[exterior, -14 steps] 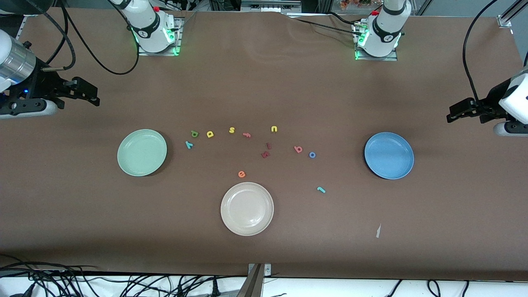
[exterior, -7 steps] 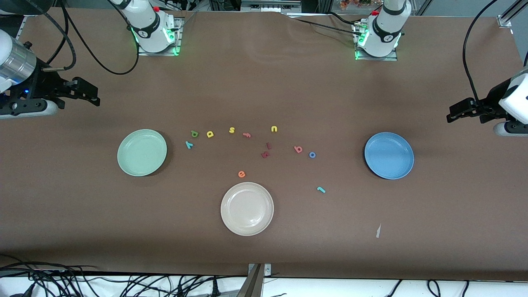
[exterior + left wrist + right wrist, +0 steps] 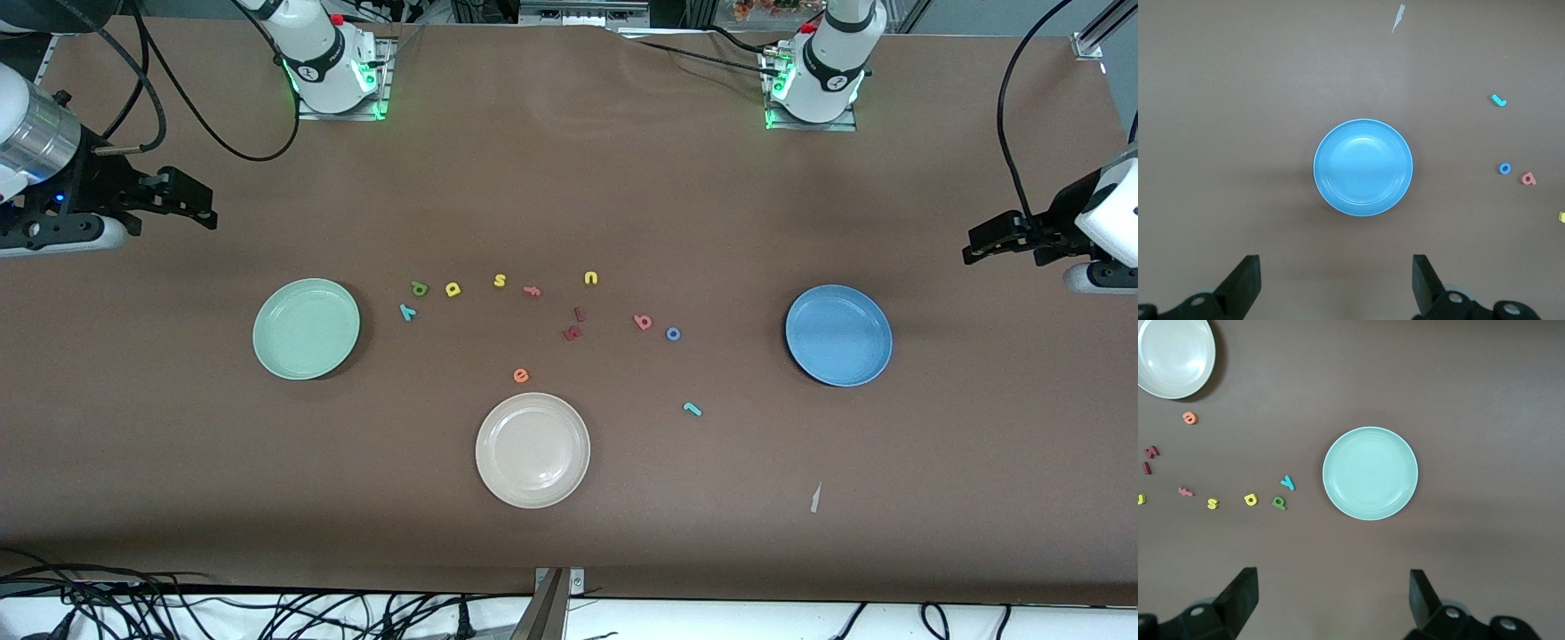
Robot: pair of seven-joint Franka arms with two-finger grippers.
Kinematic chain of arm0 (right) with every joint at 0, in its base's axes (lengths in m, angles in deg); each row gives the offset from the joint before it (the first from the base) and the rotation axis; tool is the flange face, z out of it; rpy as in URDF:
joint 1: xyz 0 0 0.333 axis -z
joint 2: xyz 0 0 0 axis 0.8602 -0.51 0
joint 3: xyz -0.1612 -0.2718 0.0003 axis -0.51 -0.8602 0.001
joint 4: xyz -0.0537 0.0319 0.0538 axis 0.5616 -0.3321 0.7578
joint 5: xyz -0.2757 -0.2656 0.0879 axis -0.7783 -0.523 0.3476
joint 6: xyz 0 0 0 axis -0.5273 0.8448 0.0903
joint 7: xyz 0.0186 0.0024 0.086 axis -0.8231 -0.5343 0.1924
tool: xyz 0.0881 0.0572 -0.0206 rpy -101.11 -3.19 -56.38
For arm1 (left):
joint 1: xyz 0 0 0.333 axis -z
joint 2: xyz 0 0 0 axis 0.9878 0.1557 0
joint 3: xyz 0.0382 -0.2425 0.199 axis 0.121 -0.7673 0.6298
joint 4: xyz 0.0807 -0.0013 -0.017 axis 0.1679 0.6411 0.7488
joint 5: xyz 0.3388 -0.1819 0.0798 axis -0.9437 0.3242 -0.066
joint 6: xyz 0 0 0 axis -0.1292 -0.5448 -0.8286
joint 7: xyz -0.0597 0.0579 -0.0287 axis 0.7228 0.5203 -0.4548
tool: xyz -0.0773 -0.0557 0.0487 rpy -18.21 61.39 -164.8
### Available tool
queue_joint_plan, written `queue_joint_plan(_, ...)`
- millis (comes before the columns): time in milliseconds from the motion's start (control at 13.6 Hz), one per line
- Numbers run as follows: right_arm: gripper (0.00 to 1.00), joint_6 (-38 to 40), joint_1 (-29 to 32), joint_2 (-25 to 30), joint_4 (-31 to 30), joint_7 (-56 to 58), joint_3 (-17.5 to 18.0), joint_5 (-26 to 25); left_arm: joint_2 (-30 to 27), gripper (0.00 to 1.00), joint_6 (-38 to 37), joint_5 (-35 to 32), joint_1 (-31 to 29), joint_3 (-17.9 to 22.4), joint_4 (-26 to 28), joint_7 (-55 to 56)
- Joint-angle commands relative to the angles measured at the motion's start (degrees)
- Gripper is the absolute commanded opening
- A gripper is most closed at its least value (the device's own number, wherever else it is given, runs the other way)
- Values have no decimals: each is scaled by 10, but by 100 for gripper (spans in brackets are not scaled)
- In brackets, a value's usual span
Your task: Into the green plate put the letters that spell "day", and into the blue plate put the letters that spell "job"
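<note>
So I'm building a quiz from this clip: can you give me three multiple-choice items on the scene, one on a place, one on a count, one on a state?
1. Where is the teal j?
A. in the blue plate
B. on the table, nearer the camera than the blue o
C. on the white plate

2. How many plates are there?
A. two
B. three
C. four

3. How is the left gripper?
A. shut on the j
B. shut, empty
C. open, empty

Key: 1 B, the j lies on bare table, lower than the o. 2 B, the green plate, white and blue. 3 C, its fingers stand apart over the table with nothing between.
</note>
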Motion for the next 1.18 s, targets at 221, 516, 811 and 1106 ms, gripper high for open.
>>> queue_joint_plan(221, 100, -5, -2, 4, -10, -6, 0, 9, -4, 100, -4, 4, -1, -2, -2, 3)
queue_joint_plan(516, 100, -6, -1, 4, -12, -6, 0, 9, -4, 100, -3, 4, -1, -1, -2, 3)
queue_joint_plan(811, 100, -7, -1, 6, -17, -6, -1, 9, -4, 100, -4, 4, -1, -1, -2, 3)
queue_joint_plan(1106, 100, -7, -1, 7, -18, -6, -1, 9, -4, 100, -4, 4, -1, -1, -2, 3)
